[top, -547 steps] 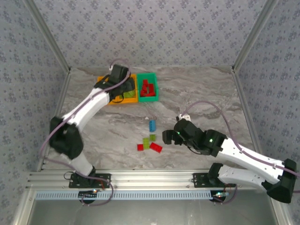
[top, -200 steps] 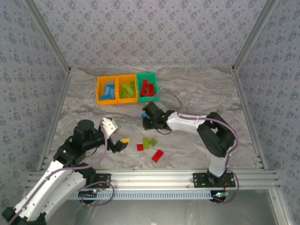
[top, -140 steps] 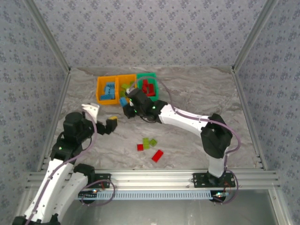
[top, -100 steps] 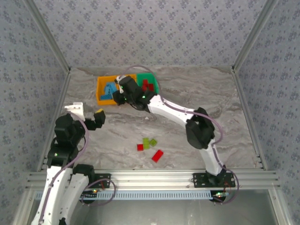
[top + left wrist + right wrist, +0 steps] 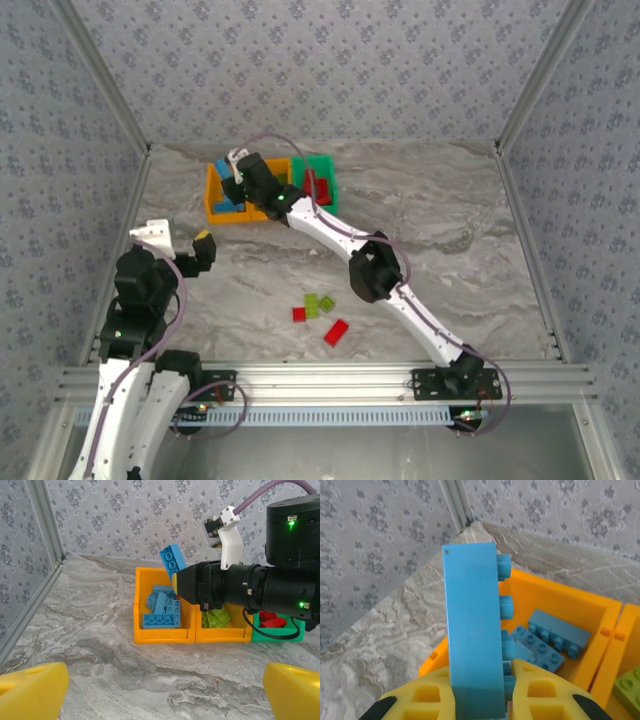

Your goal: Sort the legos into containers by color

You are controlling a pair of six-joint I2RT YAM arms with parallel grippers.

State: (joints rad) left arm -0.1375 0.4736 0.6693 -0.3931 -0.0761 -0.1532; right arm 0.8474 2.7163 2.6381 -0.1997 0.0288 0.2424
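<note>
The right gripper [image 5: 480,692] is clamped on a blue brick [image 5: 472,640], its yellow fingers [image 5: 540,695] pressing either side of the brick's lower end so that it stands upright between them, studs turned toward one finger. From the left wrist camera that brick shows tilted in the air, above the far right corner of the left orange bin [image 5: 162,636] and touching none of its walls. This bin holds several blue bricks [image 5: 160,612] piled loosely on its floor. Joined to it on the right is the middle orange bin [image 5: 222,636] with lime green bricks [image 5: 217,617] inside, and next to that the green bin [image 5: 275,635] with red bricks [image 5: 272,621], partly hidden behind the right arm [image 5: 280,587]. The three bins sit in a row at the far left of the table [image 5: 450,230], and the right arm stretches diagonally across it to reach them. The left gripper [image 5: 195,252] hangs near the table's left edge, well apart from the bins and facing them; its fingers [image 5: 32,692] are spread wide with nothing between them. Nearer the arm bases lie four loose legos [image 5: 327,302] close together: a small red lego [image 5: 299,314], two lime green legos [image 5: 312,305] just beside it, and a longer red lego [image 5: 335,332] a little closer to the bases
</note>
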